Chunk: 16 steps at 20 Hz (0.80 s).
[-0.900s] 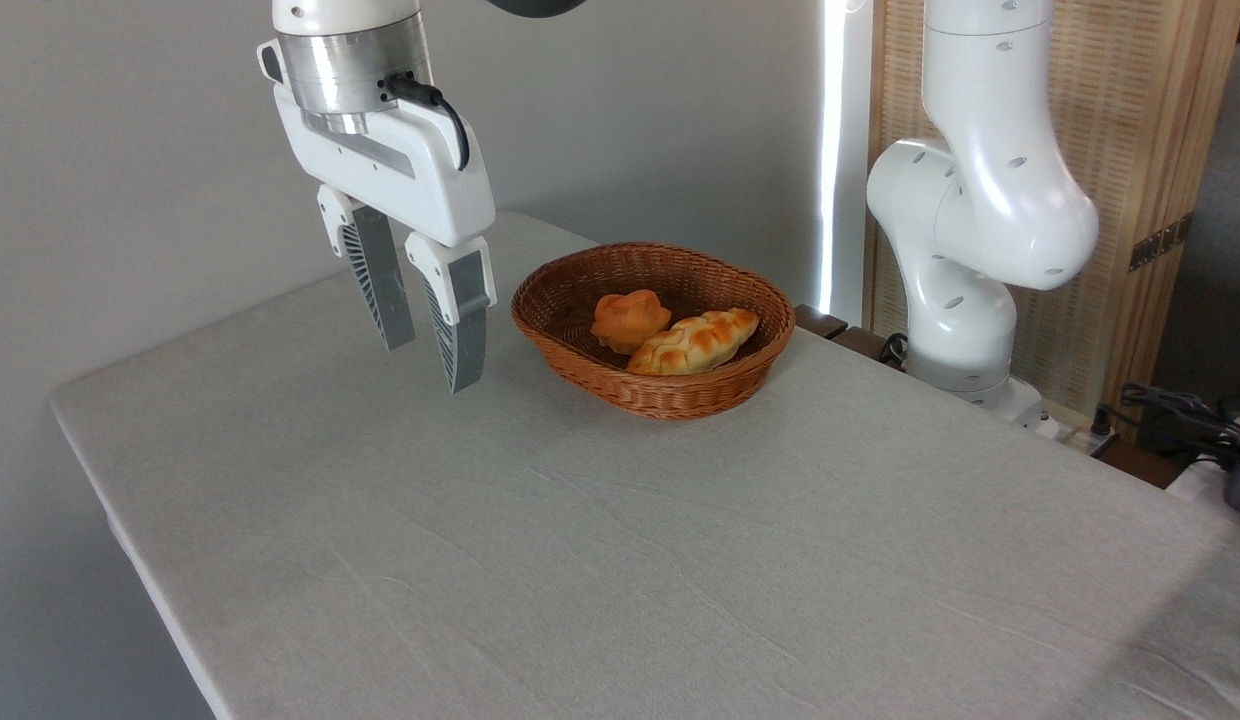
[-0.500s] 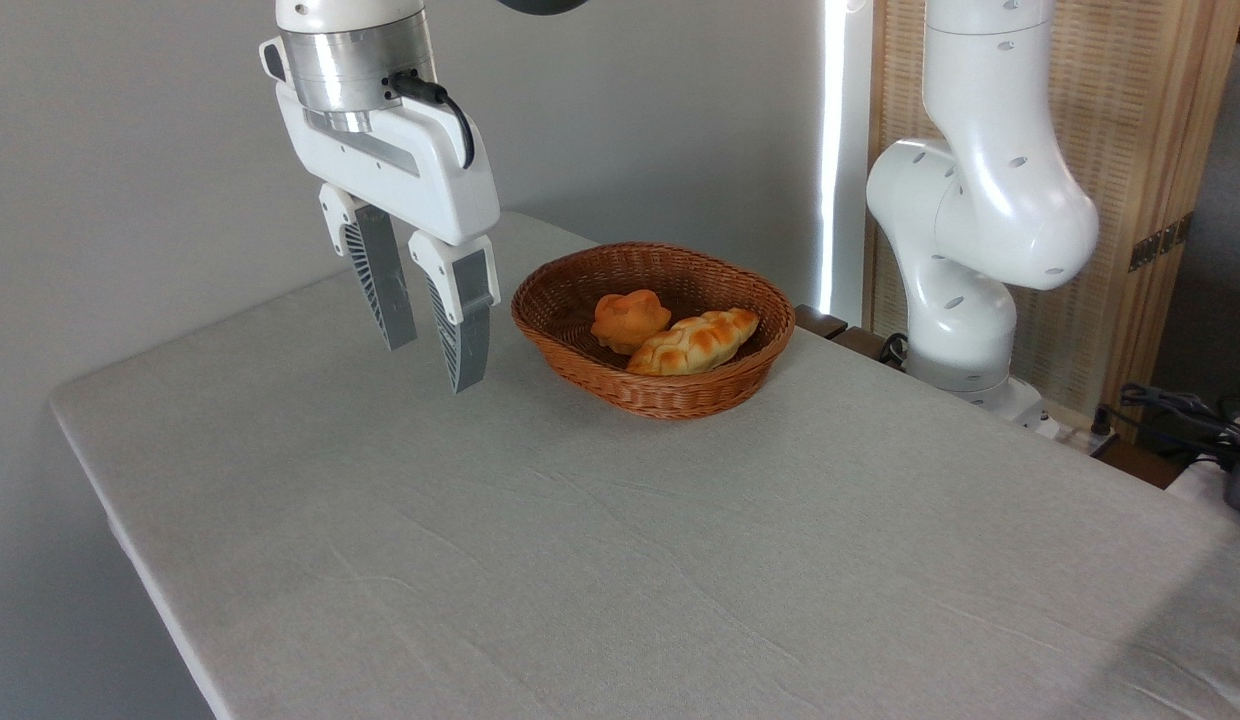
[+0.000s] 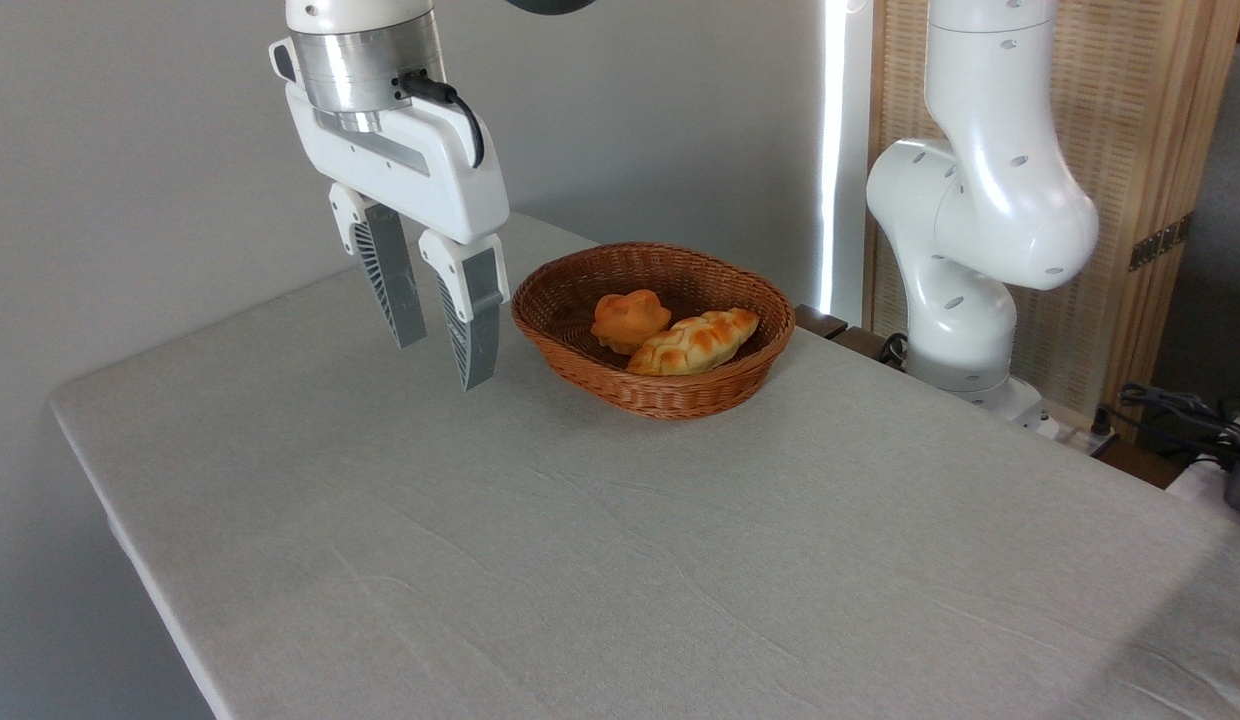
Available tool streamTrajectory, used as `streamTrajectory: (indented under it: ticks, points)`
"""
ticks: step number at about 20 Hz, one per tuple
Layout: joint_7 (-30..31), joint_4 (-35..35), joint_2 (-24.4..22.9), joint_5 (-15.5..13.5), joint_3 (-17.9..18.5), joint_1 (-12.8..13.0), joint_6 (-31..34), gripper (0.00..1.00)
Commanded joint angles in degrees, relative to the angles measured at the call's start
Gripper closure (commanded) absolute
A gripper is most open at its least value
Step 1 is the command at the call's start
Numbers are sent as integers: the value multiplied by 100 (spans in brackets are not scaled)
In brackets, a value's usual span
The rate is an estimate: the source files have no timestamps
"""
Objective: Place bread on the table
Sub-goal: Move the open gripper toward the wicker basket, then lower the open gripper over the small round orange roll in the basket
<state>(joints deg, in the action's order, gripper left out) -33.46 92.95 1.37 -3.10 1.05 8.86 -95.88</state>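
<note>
At the left we see the gripper (image 3: pixel 443 363) hanging above the table (image 3: pixel 580 560), its two grey fingers (image 3: pixel 477 325) pointing down and spread apart with a clear gap between them — nothing is held, and the tips touch nothing. It sits just left of the basket (image 3: pixel 660 395), outside the rim. Moving right, the brown wicker basket rests on the pale, slightly wrinkled cloth of the table. Inside it lies the bread (image 3: pixel 629 319) — a small round orange bun with a knotted, flower-like top and a paler base, at the basket's left side. Touching it on the right is a longer golden braided loaf (image 3: pixel 695 341). Further right stands the white arm (image 3: pixel 980 220), at the table's far edge.
</note>
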Motion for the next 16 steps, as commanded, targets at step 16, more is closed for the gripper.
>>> streamTrajectory:
  ticks: [16]
  points:
    - [6,3174,-2702,-805,-1307,37,-282,0]
